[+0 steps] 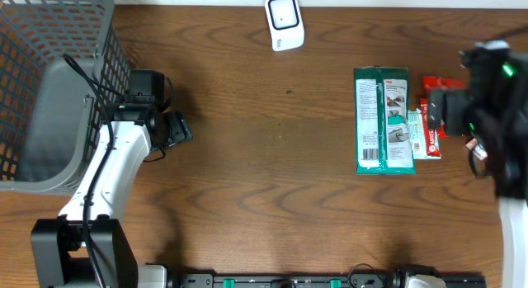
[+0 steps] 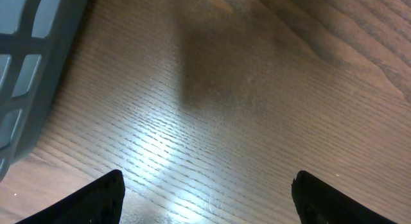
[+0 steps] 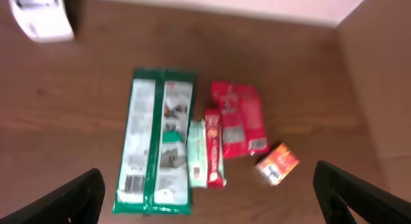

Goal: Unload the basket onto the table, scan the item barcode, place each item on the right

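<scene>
Just ahead of the right gripper (image 3: 207,172), fingers spread wide and holding nothing, lies the green pack (image 3: 157,140) with its long axis pointing straight away, so this arm's way nearer than the left gripper (image 2: 207,185), also spread and empty.

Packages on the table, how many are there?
5, lying side by side: a large green pack, a small pale green packet beside it, a slim red bar, a red pouch and an orange box. The green pack may be two.
</scene>
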